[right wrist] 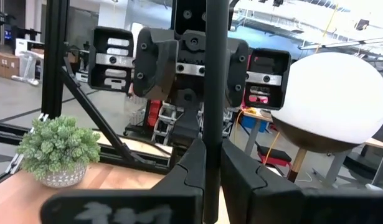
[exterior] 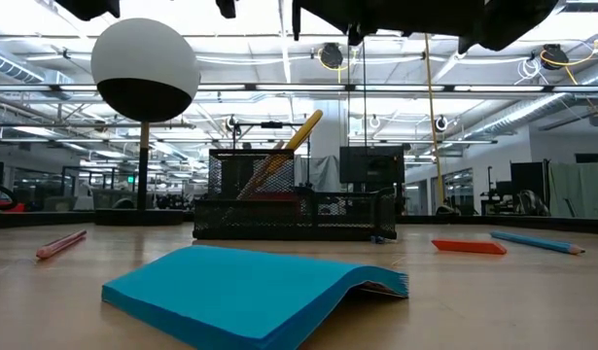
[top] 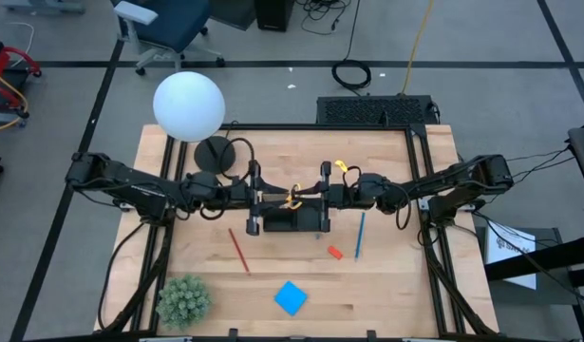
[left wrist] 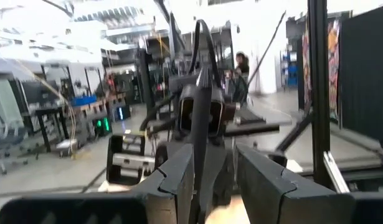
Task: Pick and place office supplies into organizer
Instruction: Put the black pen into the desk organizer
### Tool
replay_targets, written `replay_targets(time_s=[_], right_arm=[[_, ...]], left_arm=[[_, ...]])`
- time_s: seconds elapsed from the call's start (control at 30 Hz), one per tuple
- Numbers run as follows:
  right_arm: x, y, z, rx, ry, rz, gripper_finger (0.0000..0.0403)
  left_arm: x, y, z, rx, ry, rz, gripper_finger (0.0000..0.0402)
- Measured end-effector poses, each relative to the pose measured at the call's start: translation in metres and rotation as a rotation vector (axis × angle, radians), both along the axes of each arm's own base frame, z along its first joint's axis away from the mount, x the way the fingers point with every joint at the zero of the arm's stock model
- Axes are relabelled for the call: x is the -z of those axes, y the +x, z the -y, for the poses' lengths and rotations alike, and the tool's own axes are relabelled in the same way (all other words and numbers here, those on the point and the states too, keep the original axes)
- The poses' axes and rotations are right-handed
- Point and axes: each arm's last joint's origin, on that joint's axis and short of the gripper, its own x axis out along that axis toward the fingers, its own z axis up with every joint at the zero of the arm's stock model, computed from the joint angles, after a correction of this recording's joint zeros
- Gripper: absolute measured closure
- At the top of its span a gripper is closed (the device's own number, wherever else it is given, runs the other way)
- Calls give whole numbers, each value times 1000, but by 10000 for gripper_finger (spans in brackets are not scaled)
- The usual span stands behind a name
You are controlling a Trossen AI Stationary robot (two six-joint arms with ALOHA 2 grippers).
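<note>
From above, the black organizer (top: pixel 290 220) is seen mid-table with yellow-handled scissors (top: pixel 293 198) at its rear, both grippers meeting over it, while a red pencil (top: pixel 238 250), an orange-red eraser (top: pixel 334 252), a blue pencil (top: pixel 359 235) and a blue square note pad (top: pixel 291 297) lie on the wood in front. At table height, the organizer (exterior: pixel 294 202) is shown as dark mesh with the yellow-handled scissors (exterior: pixel 284 153) leaning in its tall compartment. In the wrist views, the left gripper (left wrist: pixel 214 180) is seen partly parted around a thin dark rod (left wrist: pixel 203 134), and the right gripper (right wrist: pixel 215 171) clamped on that rod (right wrist: pixel 215 93)
</note>
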Motion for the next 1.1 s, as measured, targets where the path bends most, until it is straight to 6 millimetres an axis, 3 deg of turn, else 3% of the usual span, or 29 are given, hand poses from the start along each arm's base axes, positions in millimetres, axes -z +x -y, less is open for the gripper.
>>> replay_targets(time_s=[0.37, 1.1], right_arm=[[0, 0, 0, -20, 0, 4, 387], [0, 0, -1, -27, -2, 7, 387]], left_arm=[[6, 17, 0, -7, 8, -23, 282], [8, 18, -2, -63, 32, -52, 282]])
